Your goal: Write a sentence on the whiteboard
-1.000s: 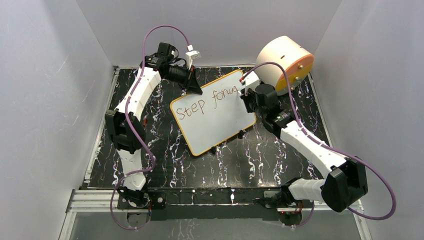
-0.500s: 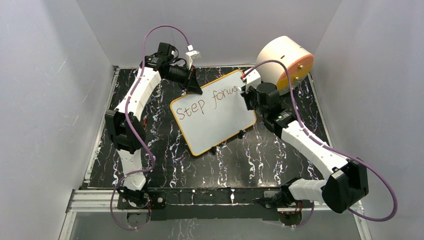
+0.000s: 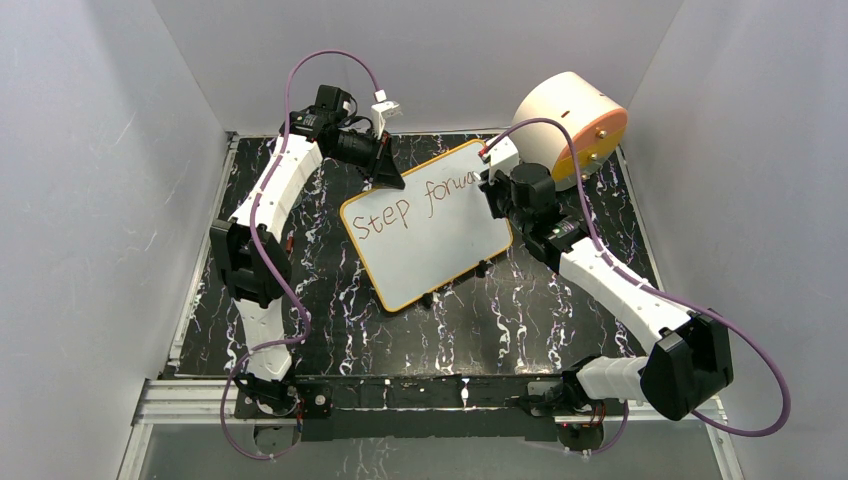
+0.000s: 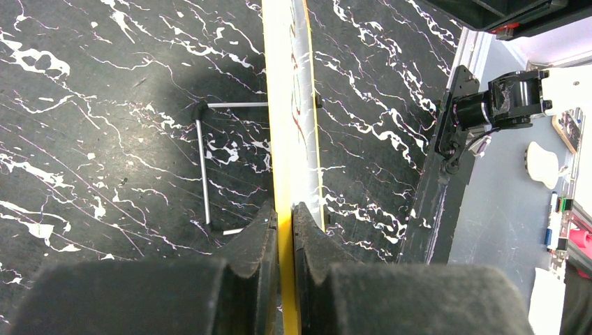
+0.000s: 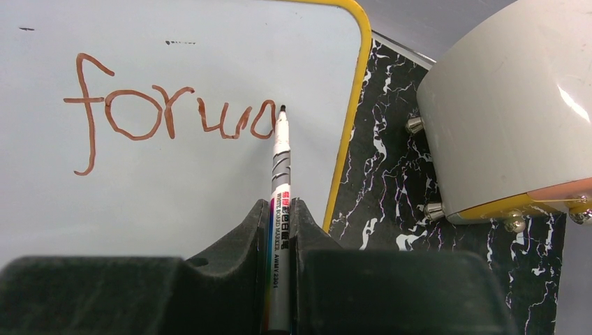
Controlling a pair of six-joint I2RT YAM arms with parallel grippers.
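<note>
Right wrist view: the sentence (image 5: 167,115) is reading "forwa" here, in reddish-brown strokes on the whiteboard (image 5: 174,202). The last letter is ending near the board's yellow-framed right edge. The tip of the whiteboard marker (image 5: 279,174) is sitting at the upper right of that last letter. My right end effector (image 5: 279,209) is clamping the marker's barrel between its two black fingers, with the pen pointing away from me.

In the top view the full line is reading "Step forwa". The whiteboard is lying turned at an angle on the far middle of the black marbled desk (image 3: 350,330), between my two arms. Whether it is flat or propped up, I cannot tell from above.

My left end effector (image 4: 285,216) is pinching the board's yellow frame edge-on, fingers closed on either side of it, partway along the board's far edge. A thin wire stand (image 4: 203,167) is sticking out from the back of the board over the desk.

The round peach-and-orange drum (image 5: 502,105) is standing just beyond the board's right edge, apart from it.
</note>
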